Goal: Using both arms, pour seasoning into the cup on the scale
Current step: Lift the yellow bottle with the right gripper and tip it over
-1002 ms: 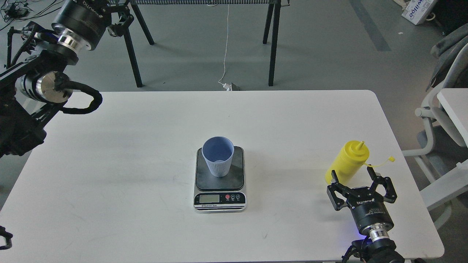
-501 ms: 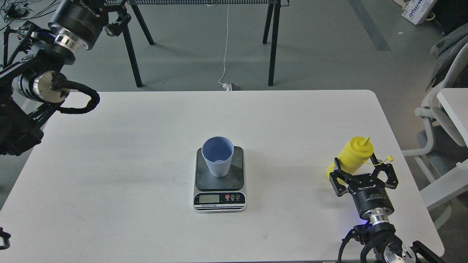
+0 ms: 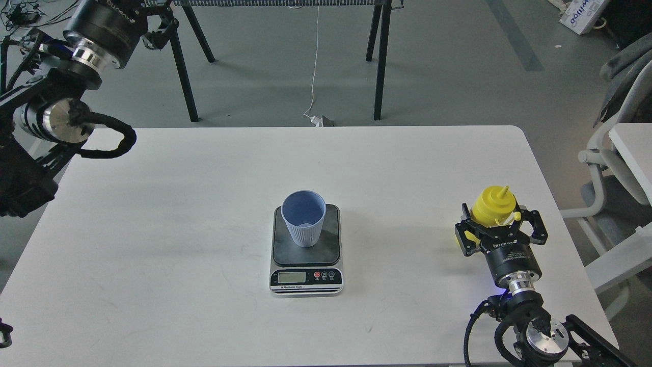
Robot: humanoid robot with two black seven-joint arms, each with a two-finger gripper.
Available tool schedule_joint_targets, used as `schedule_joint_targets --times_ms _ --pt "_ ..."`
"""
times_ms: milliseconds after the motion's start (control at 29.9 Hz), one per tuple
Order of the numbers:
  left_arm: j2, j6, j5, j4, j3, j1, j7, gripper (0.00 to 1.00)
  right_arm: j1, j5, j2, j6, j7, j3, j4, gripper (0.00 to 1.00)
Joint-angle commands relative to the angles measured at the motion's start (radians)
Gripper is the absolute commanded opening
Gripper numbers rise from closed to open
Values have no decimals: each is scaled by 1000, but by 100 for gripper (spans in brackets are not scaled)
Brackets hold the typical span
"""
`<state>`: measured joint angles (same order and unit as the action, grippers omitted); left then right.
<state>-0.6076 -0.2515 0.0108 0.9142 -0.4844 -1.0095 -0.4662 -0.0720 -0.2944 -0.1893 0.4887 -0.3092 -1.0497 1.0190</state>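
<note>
Head view: cup (image 3: 304, 217) stands upright on scale (image 3: 306, 248) at table (image 3: 204, 204) centre, apparently empty. Seasoning (image 3: 492, 209) stands near the table's right edge, well apart from the cup. Right gripper (image 3: 496, 223) has its fingers spread either side of the bottle (contact cannot be told; no squeeze visible). Left gripper (image 3: 160, 25) is raised at top left beyond the table, finger state unreadable. Judgement: cup placement done; grasp, lift, carry and pour all remain.
</note>
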Motion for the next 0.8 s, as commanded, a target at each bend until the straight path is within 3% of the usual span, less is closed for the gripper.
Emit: schedule_joint_targets --times_ms 0,100,301,401,568,768 --pt "0 0 0 0 0 0 0 100 0 1 -6 0 -1 0 3 52" --pt "0 2 0 0 0 0 0 100 1 0 -6 0 -1 0 12 42" --pt "-8 3 0 0 -2 -3 -5 100 -44 7 -24 0 10 0 71 39" --pt "-14 3 0 0 -8 -3 -5 100 -118 29 -97 0 12 22 113 38" --pt "-15 6 0 0 -26 -3 -5 100 -313 187 -189 0 12 121 157 38" --pt "-15 8 0 0 -31 -1 -6 100 -517 440 -190 0 13 213 159 37"
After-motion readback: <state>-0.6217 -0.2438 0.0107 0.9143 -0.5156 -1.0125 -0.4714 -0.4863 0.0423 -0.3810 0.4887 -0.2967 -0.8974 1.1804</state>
